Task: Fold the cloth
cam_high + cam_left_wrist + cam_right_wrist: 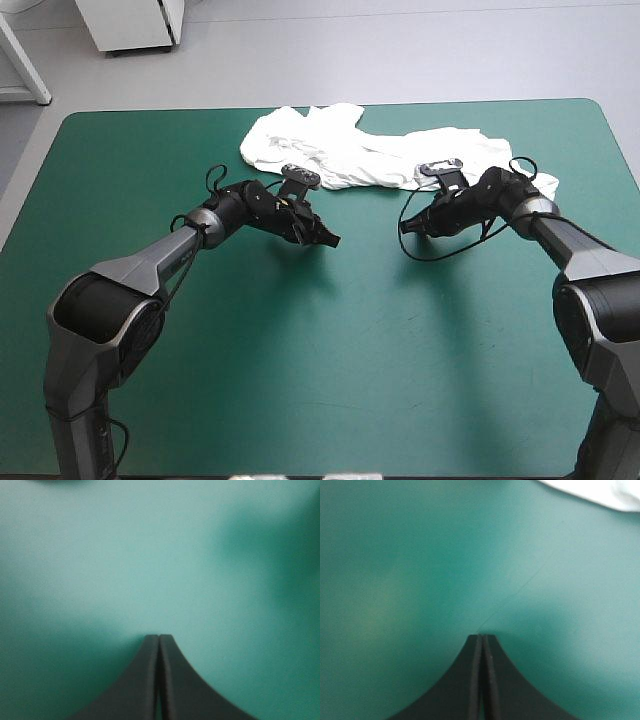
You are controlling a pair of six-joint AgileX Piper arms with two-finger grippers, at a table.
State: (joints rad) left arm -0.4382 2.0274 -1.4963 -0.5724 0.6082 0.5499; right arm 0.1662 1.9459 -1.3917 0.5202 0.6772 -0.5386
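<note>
The right gripper (482,637) is closed into one pointed arch above the worktop's teal-green cover (395,580). Ahead of the gripper and off to one side lies an edge of the white T-shirt (600,490).

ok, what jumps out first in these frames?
A crumpled white T-shirt sprawls near the far edge of the teal-green cover. On its near side the left gripper and right gripper point their tips at each other above bare cover, jaws shut, holding nothing.
</note>
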